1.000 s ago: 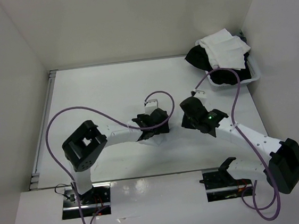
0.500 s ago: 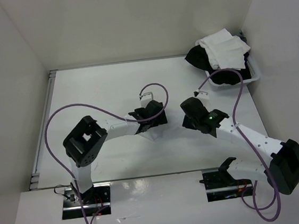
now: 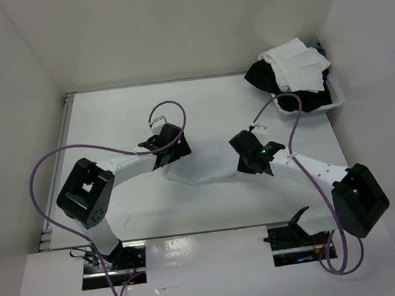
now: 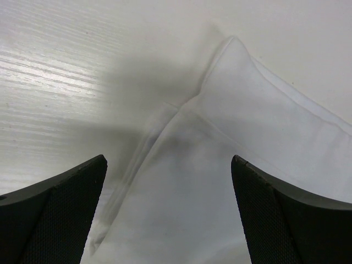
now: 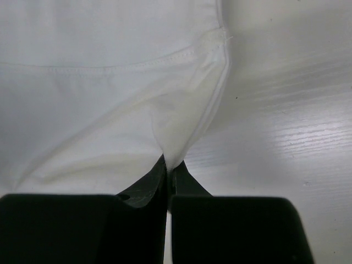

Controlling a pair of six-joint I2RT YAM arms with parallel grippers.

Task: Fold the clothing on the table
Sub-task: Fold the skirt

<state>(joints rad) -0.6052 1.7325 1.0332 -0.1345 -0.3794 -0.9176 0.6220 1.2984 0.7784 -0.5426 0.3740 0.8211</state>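
The clothing (image 3: 206, 165), a thin white garment, lies stretched flat on the table (image 3: 110, 122) between my two grippers. My left gripper (image 3: 172, 151) hovers over its left end. In the left wrist view this gripper (image 4: 168, 220) is open, its black fingers (image 4: 55, 214) standing wide on either side of a hemmed corner of the clothing (image 4: 236, 126) and holding nothing. My right gripper (image 3: 241, 161) is at the garment's right end. In the right wrist view it (image 5: 171, 165) is shut on a pinched-up fold of the clothing (image 5: 110, 99) near a stitched seam.
A white bin (image 3: 337, 99) stands at the table's back right corner, heaped with bulkier white and black garments (image 3: 291, 67). White walls enclose the table on three sides. A grey metal strip (image 3: 57, 170) runs along its left edge. Purple cables arch over both arms.
My left arm has swung left and back, away from the right gripper, staying open. The clothing, bunched under the grippers before, now lies spread out between them. The right gripper lowered slightly.
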